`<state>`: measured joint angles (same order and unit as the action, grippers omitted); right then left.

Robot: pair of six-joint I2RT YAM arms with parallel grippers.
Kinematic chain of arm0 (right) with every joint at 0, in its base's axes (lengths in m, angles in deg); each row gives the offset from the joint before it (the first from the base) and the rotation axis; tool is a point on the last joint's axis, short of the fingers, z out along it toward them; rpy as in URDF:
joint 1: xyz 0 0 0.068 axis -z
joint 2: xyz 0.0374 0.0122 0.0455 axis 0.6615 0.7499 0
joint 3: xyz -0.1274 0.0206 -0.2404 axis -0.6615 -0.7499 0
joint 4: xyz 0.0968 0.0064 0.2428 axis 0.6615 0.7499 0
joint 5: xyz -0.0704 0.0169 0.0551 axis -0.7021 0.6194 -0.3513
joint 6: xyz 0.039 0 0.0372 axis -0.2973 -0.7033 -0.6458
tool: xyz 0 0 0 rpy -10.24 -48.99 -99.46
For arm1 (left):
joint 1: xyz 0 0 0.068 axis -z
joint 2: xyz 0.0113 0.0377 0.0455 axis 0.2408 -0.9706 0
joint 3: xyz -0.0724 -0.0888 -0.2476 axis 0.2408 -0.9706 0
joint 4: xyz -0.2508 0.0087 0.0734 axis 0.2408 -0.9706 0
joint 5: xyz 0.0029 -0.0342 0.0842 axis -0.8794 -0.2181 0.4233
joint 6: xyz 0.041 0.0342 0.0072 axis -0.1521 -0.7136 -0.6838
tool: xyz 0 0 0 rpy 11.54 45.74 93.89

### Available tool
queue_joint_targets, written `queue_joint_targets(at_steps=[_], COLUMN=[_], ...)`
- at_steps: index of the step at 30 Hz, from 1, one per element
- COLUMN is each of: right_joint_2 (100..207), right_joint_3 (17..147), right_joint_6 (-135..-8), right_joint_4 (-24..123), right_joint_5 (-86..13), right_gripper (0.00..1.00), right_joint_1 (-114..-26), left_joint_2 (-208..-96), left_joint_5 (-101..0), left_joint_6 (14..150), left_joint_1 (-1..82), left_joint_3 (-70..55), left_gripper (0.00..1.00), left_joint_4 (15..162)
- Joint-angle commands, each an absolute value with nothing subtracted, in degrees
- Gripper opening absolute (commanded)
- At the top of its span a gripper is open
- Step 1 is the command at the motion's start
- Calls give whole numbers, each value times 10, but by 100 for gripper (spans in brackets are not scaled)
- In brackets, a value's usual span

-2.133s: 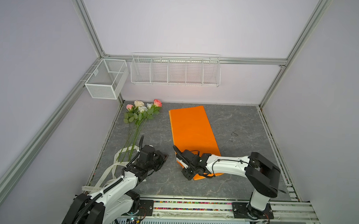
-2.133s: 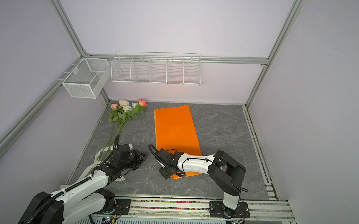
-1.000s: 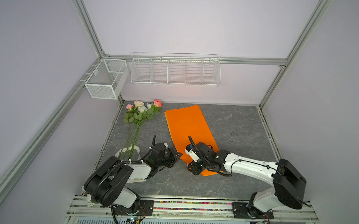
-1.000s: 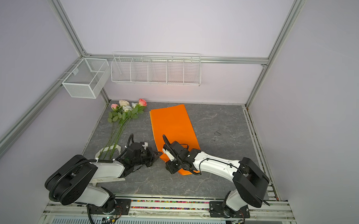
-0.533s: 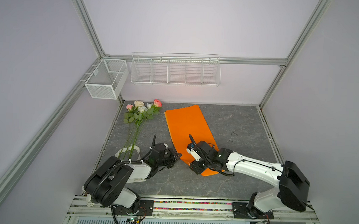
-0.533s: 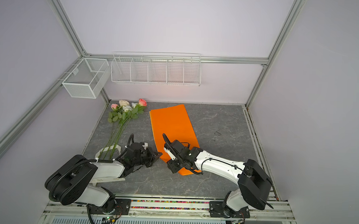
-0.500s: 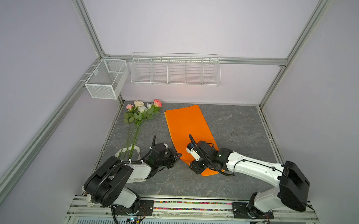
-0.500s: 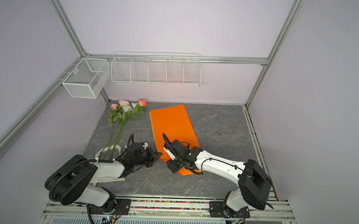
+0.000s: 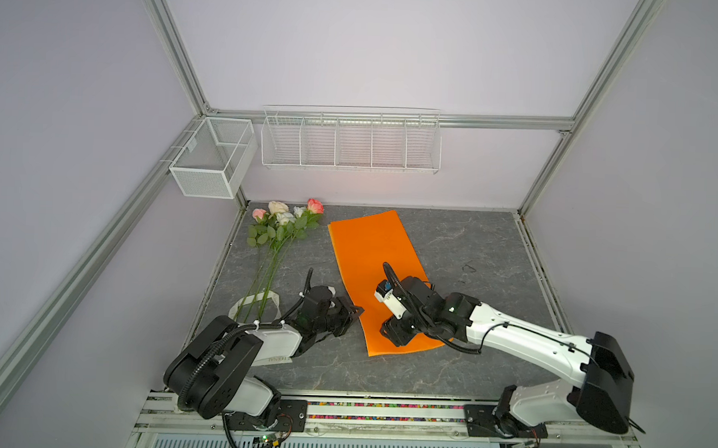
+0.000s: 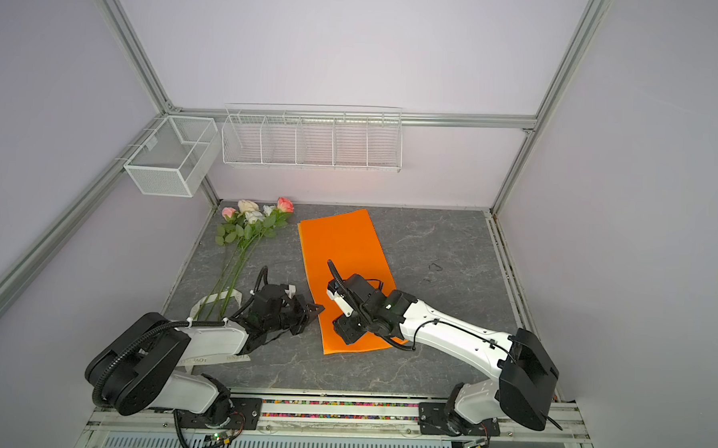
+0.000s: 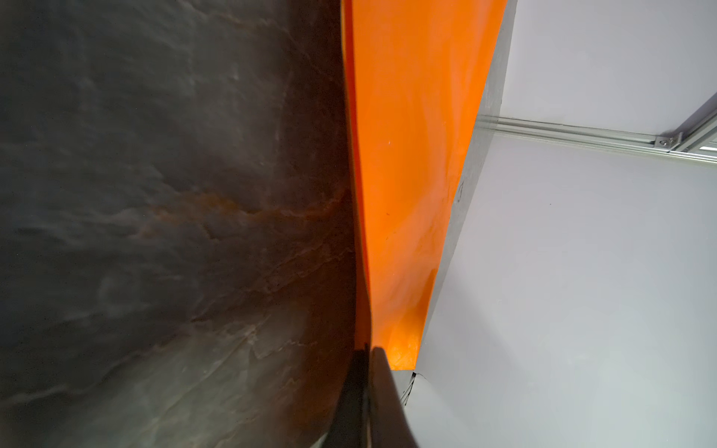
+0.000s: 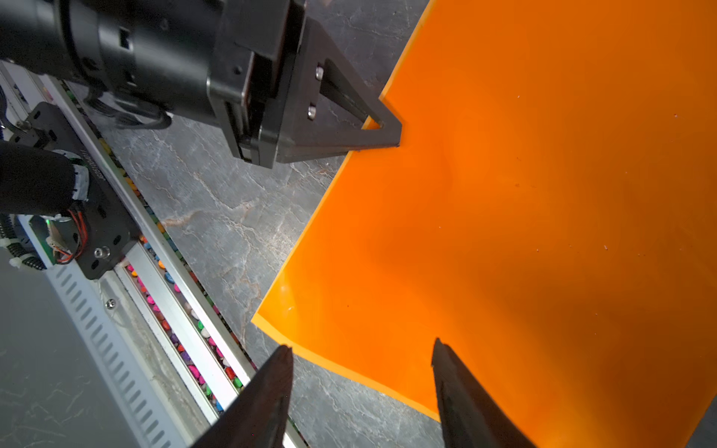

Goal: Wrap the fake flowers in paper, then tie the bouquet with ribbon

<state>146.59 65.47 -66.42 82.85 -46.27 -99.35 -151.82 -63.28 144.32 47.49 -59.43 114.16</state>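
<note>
The bouquet of fake flowers [image 9: 284, 224] [image 10: 252, 220] lies at the far left of the table, pink, cream and white heads toward the back wall and stems running toward me. No gripper touches it. An orange paper sheet [image 9: 370, 254] [image 10: 341, 249] [image 11: 407, 155] [image 12: 543, 194] lies flat mid-table. My left gripper [image 9: 359, 312] [image 10: 320, 308] [image 11: 366, 353] [image 12: 388, 128] is shut on the sheet's left edge. My right gripper [image 9: 394, 337] [image 10: 346, 334] [image 12: 362, 345] hangs open over the sheet's near corner, nothing between its fingers.
A cream ribbon [image 9: 254, 305] [image 10: 212, 358] with printed lettering loops round the stem ends and runs under my left arm. Wire baskets [image 9: 350, 139] hang on the back wall and a mesh box [image 9: 210, 160] on the left wall. The arms' rail [image 9: 382, 411] borders the near edge.
My left gripper came onto the paper's left edge and the sheet's far end swung left. In the last second my right gripper's jaws have spread wider over the near corner.
</note>
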Motion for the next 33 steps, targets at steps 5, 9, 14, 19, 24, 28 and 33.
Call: queue_joint_targets(at_steps=[5,9,14,19,24,28,33], right_joint_2=[1513,1547,1557,1567,1567,1570,1578], right_joint_3=[682,702,706,706,705,706,702], right_joint_6=[-654,-651,-643,-633,-633,-634,-634], right_joint_4=[848,852,852,865,862,861,857], right_joint_5=[-482,-512,-542,-555,-570,-579,-577], right_gripper=[61,64,67,68,67,67,67], right_joint_1=[-1052,-1080,-1098,-1105,-1106,-1106,-1107], left_joint_2=[-1507,-1505,-1501,-1499,-1497,-1495,-1494], left_joint_5=[-626,-627,-628,-628,-627,-627,-628], left_joint_6=[1438,1439,1439,1439,1438,1438,1438], left_joint_1=[476,476,476,476,476,476,477], left_joint_3=[-578,-575,-575,-575,-576,-577,-576], left_gripper=[0,0,0,0,0,0,0], left_joint_4=[1133,1133,1130,1128,1127,1126,1126])
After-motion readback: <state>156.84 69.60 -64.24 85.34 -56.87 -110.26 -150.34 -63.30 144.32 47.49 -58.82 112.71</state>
